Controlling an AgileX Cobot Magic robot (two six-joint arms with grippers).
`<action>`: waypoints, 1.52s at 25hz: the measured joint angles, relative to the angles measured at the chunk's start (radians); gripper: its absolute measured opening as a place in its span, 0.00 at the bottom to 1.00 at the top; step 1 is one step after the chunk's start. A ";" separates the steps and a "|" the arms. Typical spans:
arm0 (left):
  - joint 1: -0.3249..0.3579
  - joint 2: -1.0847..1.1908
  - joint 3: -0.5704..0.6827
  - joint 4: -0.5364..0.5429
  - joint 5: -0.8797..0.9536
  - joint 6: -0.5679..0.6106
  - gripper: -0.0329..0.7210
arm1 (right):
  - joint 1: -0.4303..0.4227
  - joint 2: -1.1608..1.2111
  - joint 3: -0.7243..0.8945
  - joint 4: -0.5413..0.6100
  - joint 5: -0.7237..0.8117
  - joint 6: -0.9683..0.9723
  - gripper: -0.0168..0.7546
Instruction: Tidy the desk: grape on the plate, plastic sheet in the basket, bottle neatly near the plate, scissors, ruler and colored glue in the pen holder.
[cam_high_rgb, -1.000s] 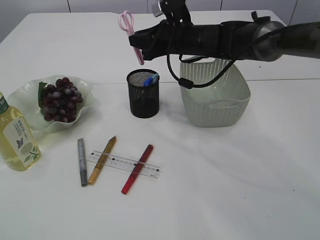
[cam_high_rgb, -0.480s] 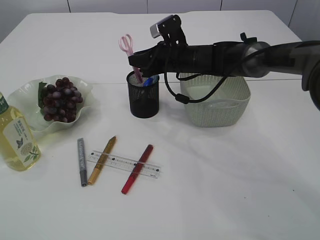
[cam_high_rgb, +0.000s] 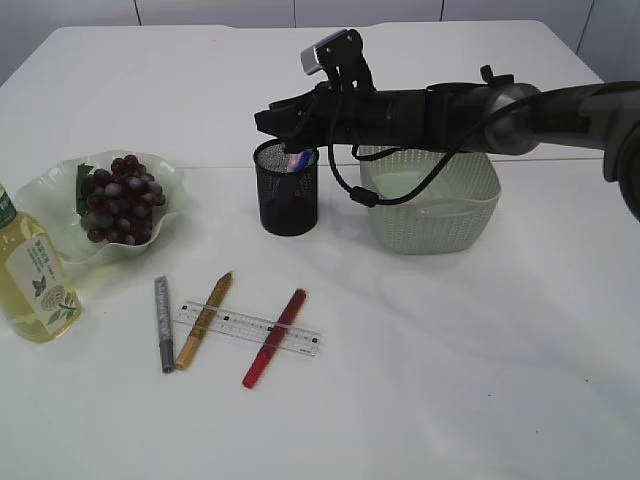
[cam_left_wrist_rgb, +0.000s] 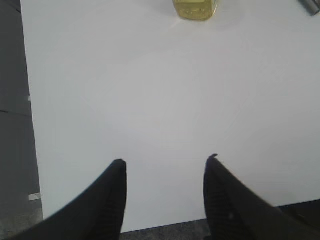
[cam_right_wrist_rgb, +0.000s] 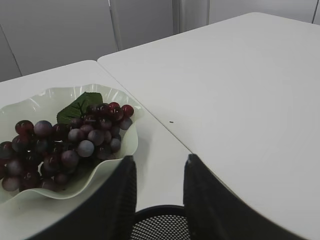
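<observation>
Scissors (cam_high_rgb: 297, 158) mostly hidden in pen holder (cam_high_rgb: 287, 200)

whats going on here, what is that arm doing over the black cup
A robot is tidying a desk. Its right end effector hovers over the mesh pen holder with jaws parted and nothing between them; pink scissors sit inside the holder. The grapes are on the plate and the bottle stands beside it. The ruler and three glue pens lie on the table, not yet put away. The left end effector waits open and empty.
</observation>
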 joint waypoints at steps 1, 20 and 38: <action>0.000 0.000 0.000 0.000 0.000 0.000 0.53 | 0.000 0.000 0.000 0.000 0.000 0.000 0.33; 0.000 0.000 0.000 0.006 0.000 0.000 0.53 | 0.000 -0.244 -0.140 -0.720 0.090 0.906 0.33; 0.000 0.000 0.000 -0.027 0.000 0.000 0.53 | 0.326 -0.326 -0.142 -1.515 0.449 1.295 0.42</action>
